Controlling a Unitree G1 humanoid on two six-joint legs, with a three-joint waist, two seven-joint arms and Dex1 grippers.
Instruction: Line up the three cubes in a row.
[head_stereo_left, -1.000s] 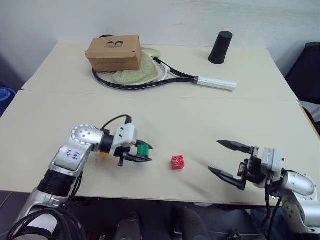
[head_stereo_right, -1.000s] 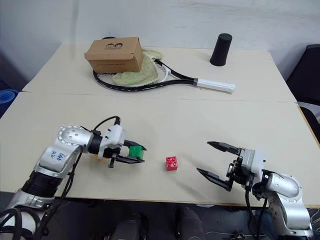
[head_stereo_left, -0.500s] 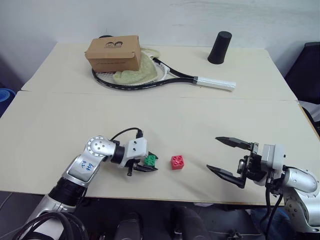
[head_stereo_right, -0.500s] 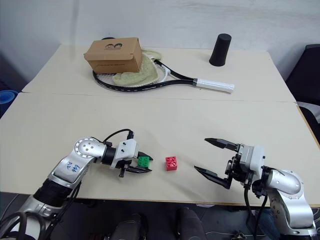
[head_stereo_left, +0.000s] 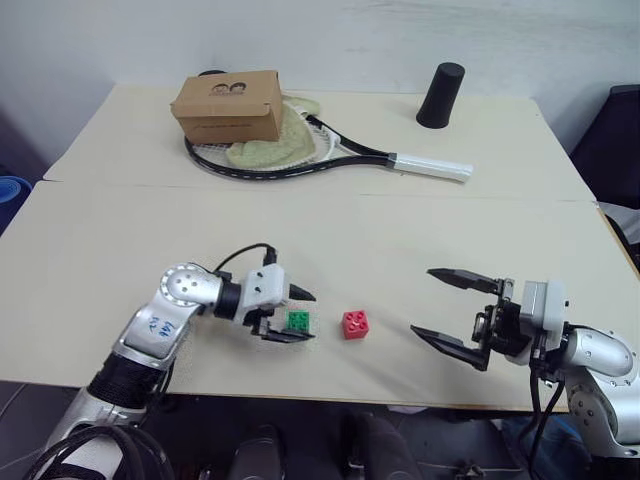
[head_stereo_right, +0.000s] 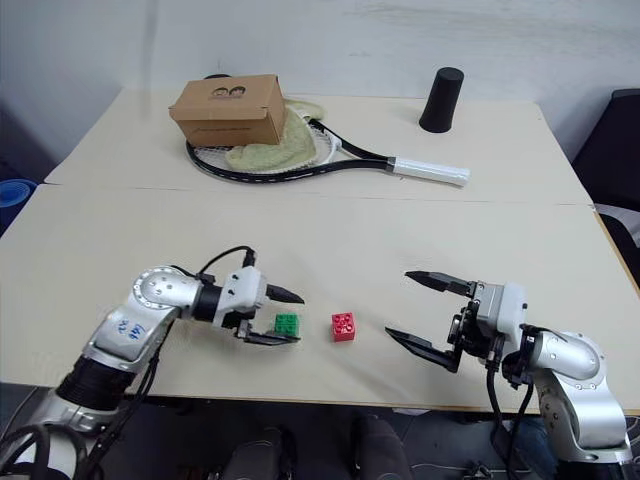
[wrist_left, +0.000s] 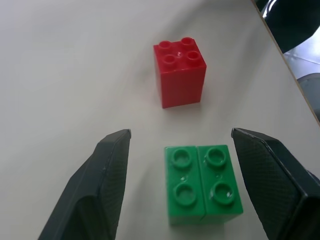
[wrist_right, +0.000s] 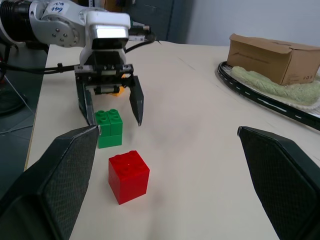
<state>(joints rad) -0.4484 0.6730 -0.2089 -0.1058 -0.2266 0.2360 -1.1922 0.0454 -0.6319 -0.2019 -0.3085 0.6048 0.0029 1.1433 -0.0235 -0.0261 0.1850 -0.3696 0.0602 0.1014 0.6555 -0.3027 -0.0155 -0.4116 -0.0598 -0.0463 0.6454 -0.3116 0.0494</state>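
Observation:
The green cube (head_stereo_left: 298, 321) rests on the table between the spread fingers of my left gripper (head_stereo_left: 305, 318), which is open and not touching it. Just to its right, with a small gap, stands the red cube (head_stereo_left: 355, 323); the left wrist view shows both the green cube (wrist_left: 204, 182) and the red cube (wrist_left: 179, 77) upright with studs up. A bit of the orange-yellow cube (wrist_right: 117, 90) peeks out behind the left gripper in the right wrist view. My right gripper (head_stereo_left: 424, 300) hovers wide open to the right of the red cube, holding nothing.
At the back of the table lie a brown cardboard box (head_stereo_left: 228, 104), a green cloth (head_stereo_left: 268, 143) and a racket (head_stereo_left: 400, 160), with a black cup (head_stereo_left: 440, 95) at the back right. The cubes sit close to the table's front edge (head_stereo_left: 330, 398).
My left gripper has opened and let go of the green cube, which now stands on the table just left of the red one. The right gripper has moved slightly to the left and toward the back.

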